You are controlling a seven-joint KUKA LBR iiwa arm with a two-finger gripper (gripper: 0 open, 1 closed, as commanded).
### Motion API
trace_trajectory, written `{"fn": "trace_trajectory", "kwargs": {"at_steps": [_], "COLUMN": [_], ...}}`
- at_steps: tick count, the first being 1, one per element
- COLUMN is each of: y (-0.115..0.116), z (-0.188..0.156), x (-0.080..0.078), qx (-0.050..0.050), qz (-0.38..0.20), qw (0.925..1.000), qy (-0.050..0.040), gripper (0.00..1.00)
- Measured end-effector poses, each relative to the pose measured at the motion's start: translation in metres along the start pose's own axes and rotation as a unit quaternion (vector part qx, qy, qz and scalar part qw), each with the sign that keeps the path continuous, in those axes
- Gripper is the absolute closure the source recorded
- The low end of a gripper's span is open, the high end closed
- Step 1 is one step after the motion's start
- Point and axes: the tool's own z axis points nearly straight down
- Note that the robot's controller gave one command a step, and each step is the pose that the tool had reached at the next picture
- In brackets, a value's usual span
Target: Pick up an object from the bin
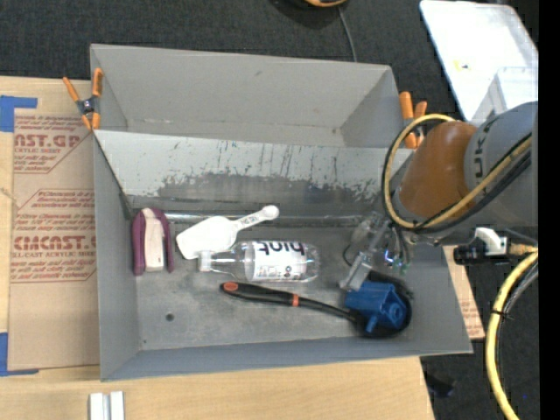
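Gripper (369,256) is hanging low inside the grey bin (245,112), to the picture-right of the clear bottle (267,262) and close by the bin's right wall. Whether the gripper is standing apart or together: cannot tell. Nearest thing is the blue plastic piece (378,308), blocky with a rounded end, lying right of and below the bottle, just under the gripper in the view; touching or not, cannot tell. Along the bottle's lower side a thin black tool (280,297) with orange bands is lying, running from below the bottle's left end out to the blue plastic piece. Just up-left of the bottle a white scoop (214,233) is lying, handle pointing right. Well left of the bottle a purple and pink block (150,241) is sitting near the left wall. Bottle itself is lying on its side, narrow end pointing left, dark lettering showing. Up-right of the bottle the arm's brown cover (437,178) is sitting over the bin's right rim, yellow cables looping round it
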Motion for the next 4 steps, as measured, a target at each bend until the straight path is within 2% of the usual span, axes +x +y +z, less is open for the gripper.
{"fn": "trace_trajectory", "kwargs": {"at_steps": [1, 2, 3, 4], "y": [-0.006, -0.016, -0.023, -0.038], "z": [0.003, 0.006, 0.006, 0.0], "x": [0.002, 0.008, 0.026, 0.024], "qx": [0.001, -0.001, -0.001, -0.002], "qz": [-0.004, 0.068, 0.012, 0.067], "qw": [1.0, 0.9977, 0.9999, 0.9977], "qy": [0.0004, -0.0012, -0.0016, -0.0024], "gripper": [0.0, 0.0, 0.0, 1.0]}}
